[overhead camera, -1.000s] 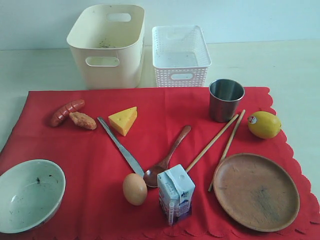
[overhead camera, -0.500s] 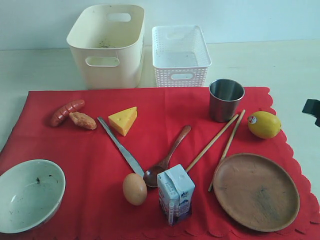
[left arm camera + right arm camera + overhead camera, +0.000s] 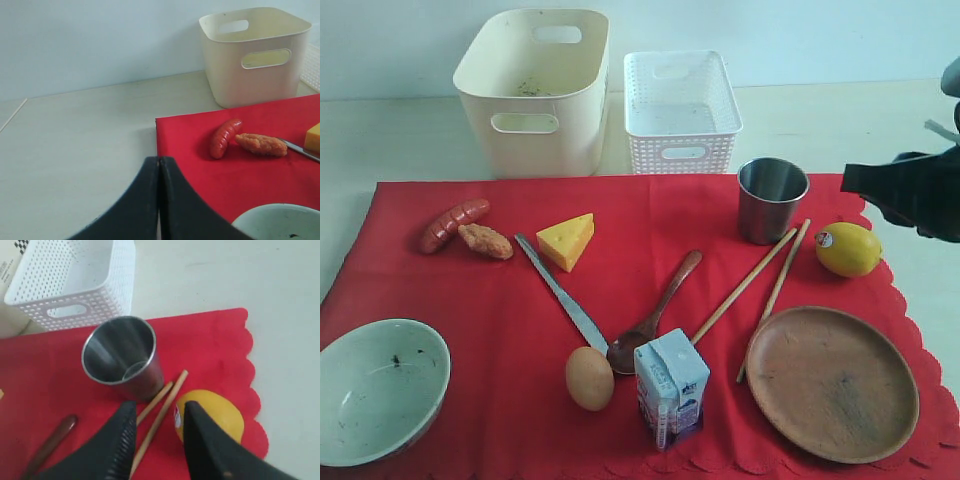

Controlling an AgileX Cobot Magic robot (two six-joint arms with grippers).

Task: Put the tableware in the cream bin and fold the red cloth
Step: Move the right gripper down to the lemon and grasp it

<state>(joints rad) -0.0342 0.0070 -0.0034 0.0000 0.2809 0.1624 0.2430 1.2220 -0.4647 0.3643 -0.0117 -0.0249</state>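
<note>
- The red cloth (image 3: 490, 320) lies spread flat on the pale table (image 3: 400, 140), and every piece of tableware sits on it.
- The cream bin (image 3: 575, 110) stands upright on the bare table just past the cloth's far edge. A white perforated basket (image 3: 720, 150) stands just beside it.
- The speckled bowl (image 3: 380, 390) rests upright at the near left corner of the cloth.
- The table knife (image 3: 560, 292) lies slanted near the middle. Its near end is just beside the bowl of the wooden spoon (image 3: 660, 305), which slants the other way.
- The chopsticks (image 3: 746, 286) lie side by side at a slant, with their far ends close to the base of the steel cup (image 3: 772, 200). The cup stands upright near the far right of the cloth.
- The wooden plate (image 3: 832, 383) lies flat at the near right corner, with one chopstick reaching its rim.
- The food shares the cloth. A sausage (image 3: 453, 224) and a fried piece (image 3: 485, 241) lie at the left, with a cheese wedge (image 3: 567, 240) beside them. An egg (image 3: 590, 377) lies next to an upright milk carton (image 3: 671, 388), and a lemon (image 3: 848, 249) sits by the right edge.
- The right gripper (image 3: 160, 407) hovers with its jaws apart and nothing between them. It is high by the cloth's right edge, near the lemon and to the right of the cup.
- The left gripper (image 3: 159, 165) has its jaws pressed together and grips nothing. It is held up above the table, short of the bowl.
</note>
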